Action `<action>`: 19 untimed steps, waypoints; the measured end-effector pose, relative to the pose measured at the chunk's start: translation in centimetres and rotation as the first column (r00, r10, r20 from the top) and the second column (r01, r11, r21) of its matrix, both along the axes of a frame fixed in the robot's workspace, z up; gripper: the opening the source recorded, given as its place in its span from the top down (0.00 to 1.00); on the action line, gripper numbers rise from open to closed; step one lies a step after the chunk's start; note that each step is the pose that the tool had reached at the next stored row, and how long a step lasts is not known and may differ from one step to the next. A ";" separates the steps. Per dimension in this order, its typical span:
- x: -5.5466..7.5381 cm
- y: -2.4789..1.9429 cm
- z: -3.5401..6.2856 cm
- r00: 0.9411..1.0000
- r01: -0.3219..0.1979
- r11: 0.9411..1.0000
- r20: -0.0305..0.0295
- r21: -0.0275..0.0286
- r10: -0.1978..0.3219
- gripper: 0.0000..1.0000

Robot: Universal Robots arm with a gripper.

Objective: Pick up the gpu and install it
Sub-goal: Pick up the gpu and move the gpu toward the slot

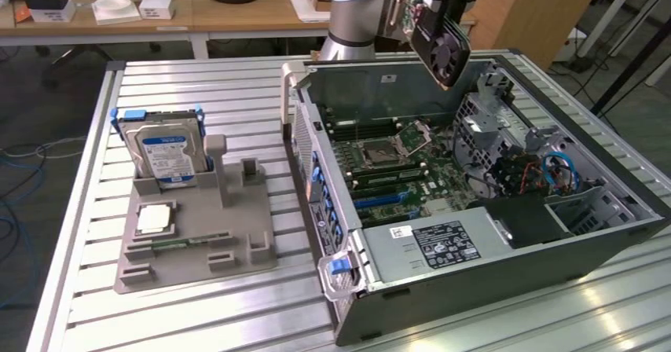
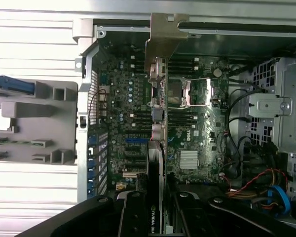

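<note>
Hand: your hand (image 1: pixel 441 6) pinches the gpu (image 1: pixel 438 42) by its upper edge; in the wrist view the black fingers (image 2: pixel 133 212) sit on either side of the card's edge.
Gpu: it hangs in the air, tilted, above the far rim of the case (image 1: pixel 587 234), at about 1 o'clock in the exterior view. The fan face looks toward the exterior view's left and the bracket (image 2: pixel 163 37) leads, seen edge-on in the wrist view.
Case: it lies open on the desk (image 1: pixel 84 305), with the motherboard (image 1: pixel 404 167) facing up. The grey power supply (image 1: pixel 445 243) fills the near end, at about 5 o'clock.
Slots: the blue expansion slots (image 1: pixel 378 200) lie at about 6 o'clock from the processor socket (image 1: pixel 379 154), near the case's back wall.
Alignment: you do well to bring the card square and upright before lowering; I judge the present tilt would make its edge meet a slot crookedly.
Bracket: keep it toward the back wall, so it drops into the rear opening as the card seats.
Hazards: the cables (image 1: pixel 555 171) at 3 o'clock and the drive cage (image 1: pixel 488 112) stand close to the card's path. Keep off the open socket.
Tray: the grey tray (image 1: pixel 194 246) at 9 o'clock carries the hard drive (image 1: pixel 163 148); it plays no part in this step.
</note>
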State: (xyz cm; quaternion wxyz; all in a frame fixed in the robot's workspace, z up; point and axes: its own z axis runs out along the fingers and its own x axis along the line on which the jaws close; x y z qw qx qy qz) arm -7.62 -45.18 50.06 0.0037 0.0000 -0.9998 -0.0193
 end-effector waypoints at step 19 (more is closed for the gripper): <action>1.9 0.00 -3.11 1.000 0.000 1.000 0.000 0.000 0.000 0.74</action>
